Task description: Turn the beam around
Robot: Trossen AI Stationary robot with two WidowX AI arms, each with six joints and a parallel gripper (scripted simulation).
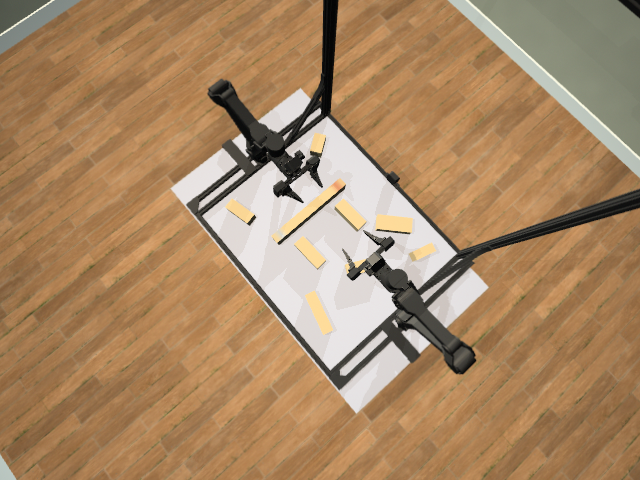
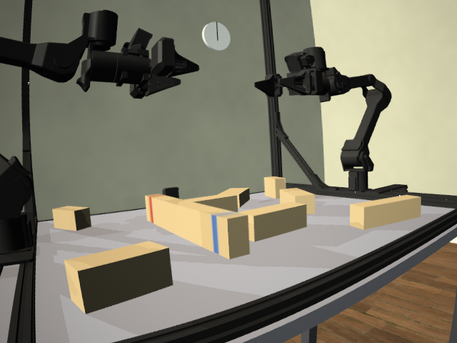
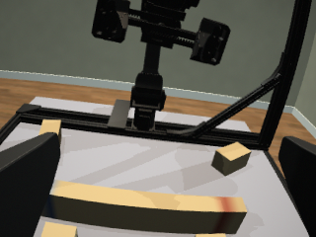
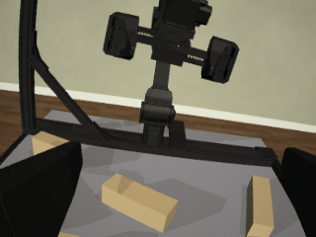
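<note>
The long beam (image 1: 309, 213) (image 2: 215, 234) lies flat on the table top, its red-marked end toward the far edge and its blue-marked end nearest the exterior camera. It also shows in the left wrist view (image 3: 148, 207). My left gripper (image 1: 356, 243) is open and empty, high above the table near the bearers. My right gripper (image 1: 308, 190) is open and empty, high above the table. In the exterior view both hang well clear (image 2: 263, 85) (image 2: 184, 71).
Several loose wooden blocks lie around: one near the right arm's base (image 1: 317, 143), one at the left edge (image 1: 240, 210), one at the front (image 1: 317, 312), two beside the left arm (image 1: 393, 223) (image 1: 422, 251). Black frame rails (image 1: 385, 170) and posts border the table.
</note>
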